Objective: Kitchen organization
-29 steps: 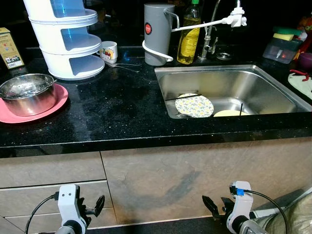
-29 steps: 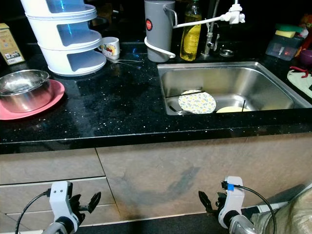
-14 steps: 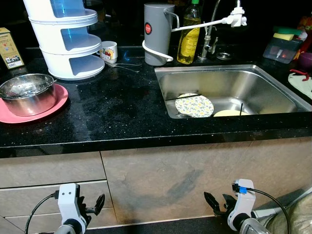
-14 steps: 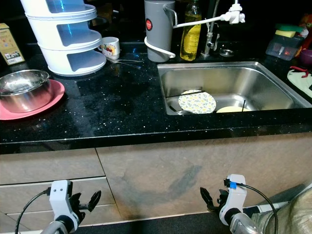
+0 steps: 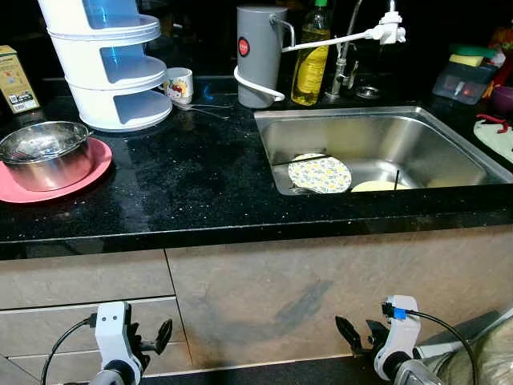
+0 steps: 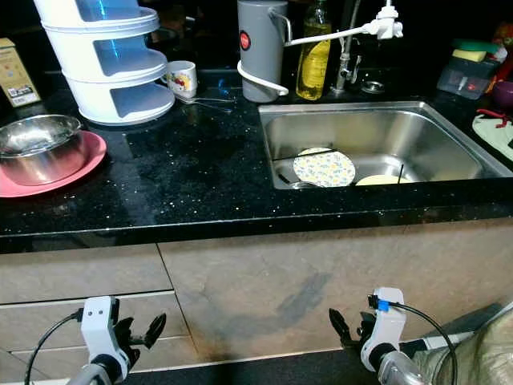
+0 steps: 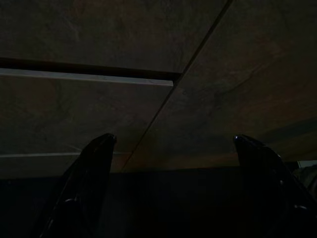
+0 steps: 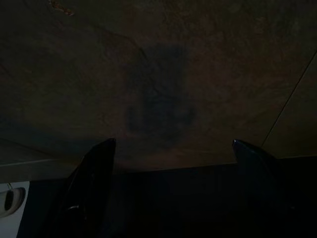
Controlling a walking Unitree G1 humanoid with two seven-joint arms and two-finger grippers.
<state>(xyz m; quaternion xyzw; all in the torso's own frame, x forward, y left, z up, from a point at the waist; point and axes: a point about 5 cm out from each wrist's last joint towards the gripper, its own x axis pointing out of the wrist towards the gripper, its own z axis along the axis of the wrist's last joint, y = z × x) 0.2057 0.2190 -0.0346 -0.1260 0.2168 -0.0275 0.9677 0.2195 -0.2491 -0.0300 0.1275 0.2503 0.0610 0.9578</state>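
Hanging low in front of the cabinet fronts (image 5: 264, 289), both grippers are idle below the bench edge. Left gripper (image 5: 157, 338): its two black fingers (image 7: 84, 183) are spread wide in the dark wrist view, nothing between them, facing a drawer seam. Right gripper (image 5: 355, 334): two fingers (image 8: 89, 183) equally wide apart, empty, facing a plain panel. Black speckled bench (image 5: 200, 176) above. At its left edge, one pink plate (image 5: 92, 168) carrying one steel bowl (image 5: 44, 152). Toward the back left corner, one white three-tier rack (image 5: 108, 60) with blue inserts, and one small box (image 5: 18, 79) beside it near the left edge. One printed mug (image 5: 178, 83) just beside the rack, with cutlery lying next to it; count cannot be told. Along the back edge, one grey water filter and one bottle of yellow liquid (image 5: 311, 60), close together, with one tap (image 5: 345, 60) beside them. One steel sink (image 5: 417, 132) set into the right half of the bench, holding one patterned plate (image 5: 319, 173) and one pale plate (image 5: 377, 186) partly hidden by the front rim. One container with sponge (image 5: 465, 76) sits at the back right corner.
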